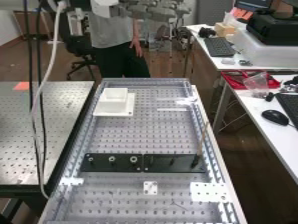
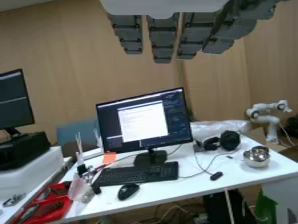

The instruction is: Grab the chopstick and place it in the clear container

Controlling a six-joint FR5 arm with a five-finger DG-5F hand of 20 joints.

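Observation:
At the top edge of the high view is the hand (image 1: 151, 9), held high beyond the bench's far end and well away from the chopstick. In the wrist view the dark fingers of the hand (image 2: 163, 37) hang straight and hold nothing. A thin brown chopstick (image 1: 202, 138) stands nearly upright, its lower end at the right part of the black fixture (image 1: 174, 162). Toward the far left of the bench, a small pale square container (image 1: 116, 95) rests on a white plate (image 1: 128, 110).
Round fittings (image 1: 112, 159) sit in the black fixture's left part. White perforated plates (image 1: 209, 192) lie nearer on the bench (image 1: 133, 137). Cables (image 1: 37, 100) hang along the left. A side desk (image 1: 243, 95) with a mouse and keyboards stands at the right.

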